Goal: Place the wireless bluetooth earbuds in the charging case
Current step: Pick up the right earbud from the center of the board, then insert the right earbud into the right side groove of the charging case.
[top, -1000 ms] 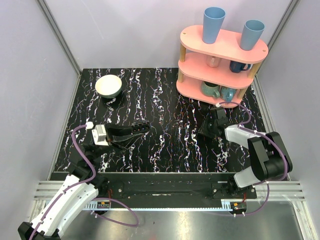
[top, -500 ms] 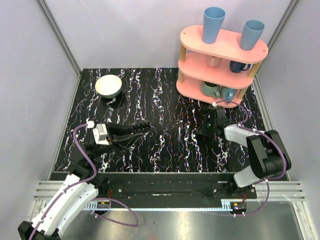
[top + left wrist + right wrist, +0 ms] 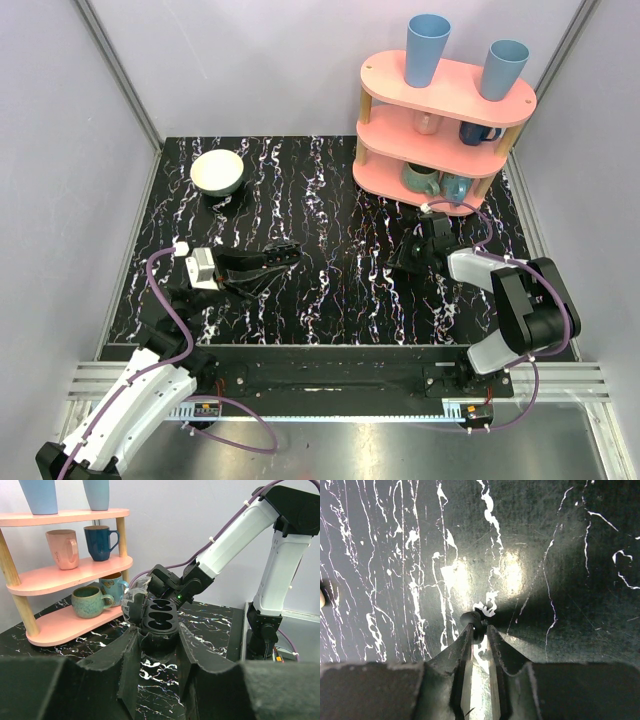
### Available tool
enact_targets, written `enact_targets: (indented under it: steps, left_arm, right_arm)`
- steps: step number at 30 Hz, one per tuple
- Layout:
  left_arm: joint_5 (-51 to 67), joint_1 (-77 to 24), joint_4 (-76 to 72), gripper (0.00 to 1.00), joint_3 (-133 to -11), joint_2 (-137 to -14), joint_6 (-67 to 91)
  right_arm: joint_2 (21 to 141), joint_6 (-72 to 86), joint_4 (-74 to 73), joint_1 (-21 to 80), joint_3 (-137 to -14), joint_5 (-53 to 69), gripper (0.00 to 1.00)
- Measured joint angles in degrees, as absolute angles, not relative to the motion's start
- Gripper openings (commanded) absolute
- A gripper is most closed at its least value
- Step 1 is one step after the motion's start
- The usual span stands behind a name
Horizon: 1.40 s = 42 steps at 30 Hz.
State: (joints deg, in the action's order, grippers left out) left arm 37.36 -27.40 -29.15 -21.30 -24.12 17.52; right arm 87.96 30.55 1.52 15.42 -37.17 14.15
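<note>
The left tool (image 3: 159, 645) grips a dark case (image 3: 160, 616), its two sockets empty; the right tool (image 3: 479, 630) pinches a dark earbud (image 3: 471, 618).

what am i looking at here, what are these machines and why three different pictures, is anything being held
These are two robot arms bolted to the near edge of a table. Each arm ends in two fingers.

The overhead picture comes from a fixed camera above and behind them. It shows the left arm, the right arm, a bowl and a pink shelf of mugs.

The other two pictures come from a camera on each wrist. The left fingers clamp an open dark case with two empty sockets. The right fingers are nearly together just above the table, with a small dark bit at their tips. I can't tell whether it is gripped.
</note>
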Motion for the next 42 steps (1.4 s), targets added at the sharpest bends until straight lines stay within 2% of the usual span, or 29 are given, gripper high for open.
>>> enact_targets:
  steps: [9, 10, 12, 15, 23, 34, 42]
  left_arm:
    - [37.3, -27.4, -29.0, 0.00, -21.3, -24.1, 17.5]
    - [37.3, -27.4, -29.0, 0.00, -21.3, -24.1, 17.5]
    - [37.3, -27.4, -28.9, 0.00, -21.3, -24.1, 17.5]
    - [37.3, -27.4, -28.9, 0.00, -21.3, -24.1, 17.5]
    - [37.4, -27.4, -28.9, 0.00, -21.3, -24.1, 17.5]
    - [37.4, -27.4, -28.9, 0.00, -21.3, -24.9, 17.5]
    - [37.6, -27.4, -29.9, 0.00, -21.3, -25.4, 18.0]
  right_arm:
    - [88.2, 30.1, 1.9, 15.4, -37.3, 14.7, 0.18]
    - [88.3, 30.0, 1.9, 15.4, -37.4, 14.7, 0.12]
    - [88.3, 29.8, 2.0, 15.4, -37.4, 14.8, 0.09]
    - [88.3, 29.5, 2.0, 15.4, -37.5, 15.3, 0.01]
    - [86.6, 27.7, 2.3, 15.4, -37.5, 19.6, 0.00]
    - [64.8, 20.4, 2.3, 15.6, -37.5, 28.5, 0.00]
    - [53.2, 16.2, 3.1, 15.7, -37.4, 30.0, 0.00]
